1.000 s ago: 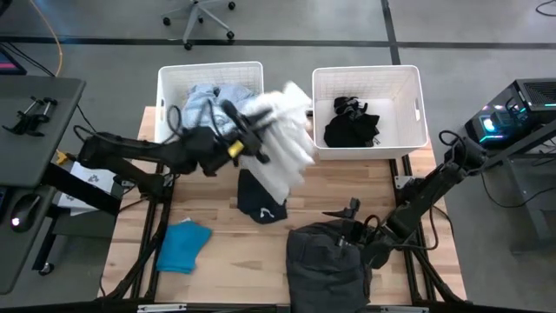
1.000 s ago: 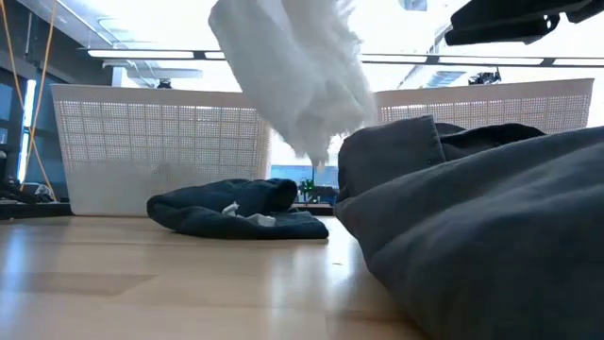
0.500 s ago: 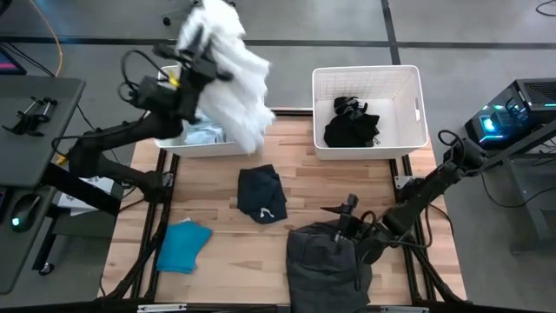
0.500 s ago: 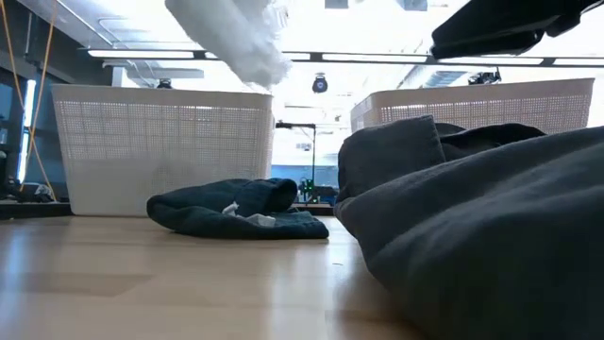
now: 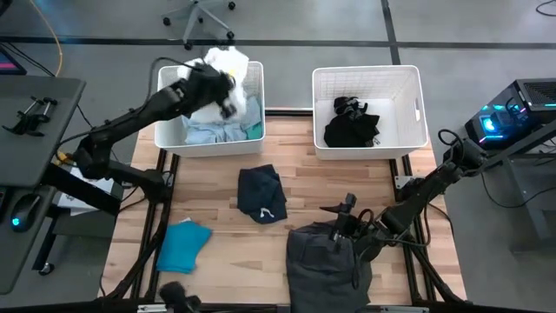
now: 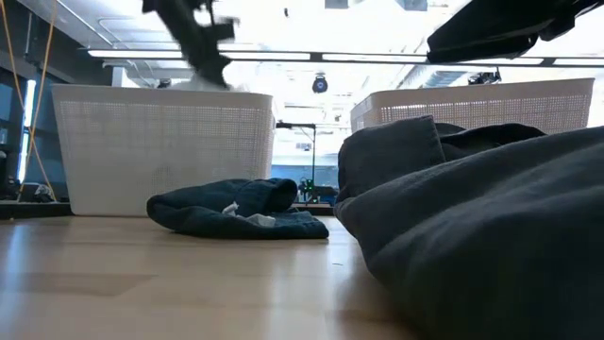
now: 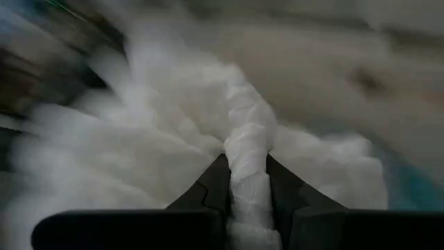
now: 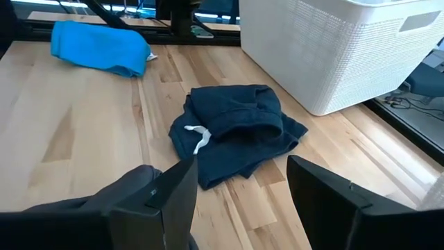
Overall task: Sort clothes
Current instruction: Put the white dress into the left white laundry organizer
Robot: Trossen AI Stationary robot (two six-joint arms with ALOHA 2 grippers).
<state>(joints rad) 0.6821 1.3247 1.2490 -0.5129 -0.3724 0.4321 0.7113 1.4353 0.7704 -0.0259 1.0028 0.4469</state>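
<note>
My left gripper (image 5: 224, 90) is over the left white basket (image 5: 165, 130), shut on a white fluffy garment (image 5: 222, 61) that bunches at the basket's far rim. It also shows above that basket in the low view (image 6: 200, 38). Pale blue and teal clothes (image 5: 228, 129) lie in this basket. A navy garment (image 5: 261, 193) lies mid-table, a bright blue one (image 5: 182, 244) at the near left, and a large dark grey one (image 5: 328, 265) at the near edge. My right gripper (image 8: 239, 201) is open and empty over the grey garment's far edge. My left gripper pinches a rolled-up ridge of the white garment (image 7: 247, 167) between its two fingers (image 7: 216, 186). The ridge runs along the fingers and out past their tips. The rest of the garment spreads beyond the fingertips over the basket; how many layers are held I cannot tell.
The right white basket (image 5: 415, 130) at the far right holds a black garment (image 5: 352, 127). Bare wood lies between the navy garment and the bright blue one. Outside the table stand a desk on the left and a device with lights on the right.
My left gripper has swung with the white garment from above the table's middle toward the far left and come down over the left basket. The garment, which hung spread below the gripper, is now bunched at the basket.
</note>
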